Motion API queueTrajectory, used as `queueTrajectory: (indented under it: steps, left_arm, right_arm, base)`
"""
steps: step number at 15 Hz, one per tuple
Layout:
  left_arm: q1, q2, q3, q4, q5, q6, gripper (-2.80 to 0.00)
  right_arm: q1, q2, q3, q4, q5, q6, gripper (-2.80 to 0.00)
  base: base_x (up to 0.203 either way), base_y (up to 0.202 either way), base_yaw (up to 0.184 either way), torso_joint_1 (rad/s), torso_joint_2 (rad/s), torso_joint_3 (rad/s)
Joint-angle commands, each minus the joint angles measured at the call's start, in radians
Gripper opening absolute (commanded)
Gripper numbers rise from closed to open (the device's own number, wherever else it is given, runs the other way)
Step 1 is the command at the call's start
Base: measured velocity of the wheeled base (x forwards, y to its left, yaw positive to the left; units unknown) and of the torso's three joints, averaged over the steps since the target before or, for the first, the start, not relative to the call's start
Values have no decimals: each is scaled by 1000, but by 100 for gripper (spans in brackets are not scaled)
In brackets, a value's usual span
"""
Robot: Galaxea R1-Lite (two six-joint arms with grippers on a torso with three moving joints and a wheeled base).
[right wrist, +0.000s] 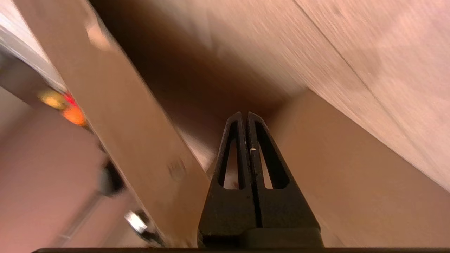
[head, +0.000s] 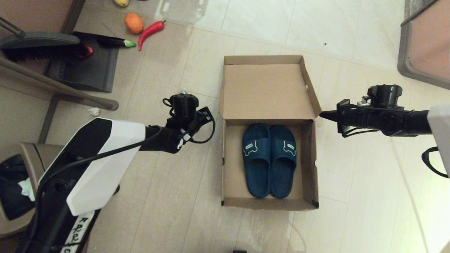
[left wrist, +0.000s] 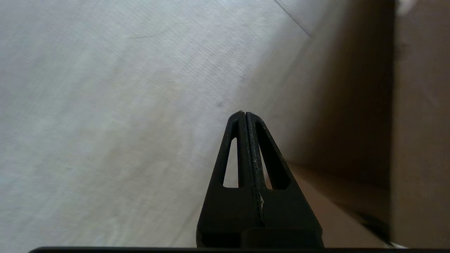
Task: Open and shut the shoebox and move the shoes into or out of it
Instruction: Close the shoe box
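Observation:
The shoebox (head: 230,165) sits open on the tiled floor, its lid (head: 263,91) folded back on the far side. The shoes (head: 258,168), a dark blue pair of slides, lie side by side inside, toes away from me. My right gripper (head: 322,114) is shut and empty, its tip at the right flap of the lid, near the hinge corner. In the right wrist view the shut fingertips (right wrist: 245,114) point into the angle between lid flap (right wrist: 133,140) and box wall (right wrist: 334,175). My left gripper (head: 206,117) hangs just left of the box, shut and empty (left wrist: 245,113), beside the cardboard wall (left wrist: 418,140).
A dustpan with a brush (head: 84,66) and toy vegetables (head: 151,31) lie at the back left. A brown trash bin (head: 14,189) stands at the near left. A furniture edge (head: 425,45) shows at the back right. A scrap of paper (head: 94,111) lies on the floor.

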Motion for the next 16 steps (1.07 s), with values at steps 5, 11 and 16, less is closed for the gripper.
queueTrajectory:
  steps: [5,11,16]
  left_arm:
    - [-48,14,7,4,-26,-2,-280]
    - [-56,-61,212,51,2,2,-280]
    - [-66,-177,564,-59,10,-11,-280]
  right_arm:
    - [74,90,-58,-46,5,115,-280]
    - [101,-25,157,-18,2,125,-280]
    - [101,-216,508,-16,3,-21,-280]
  base:
    - [0,0,0,0,0,0]
    - [0,0,0,0,0,0]
    - [0,0,0,0,0,0]
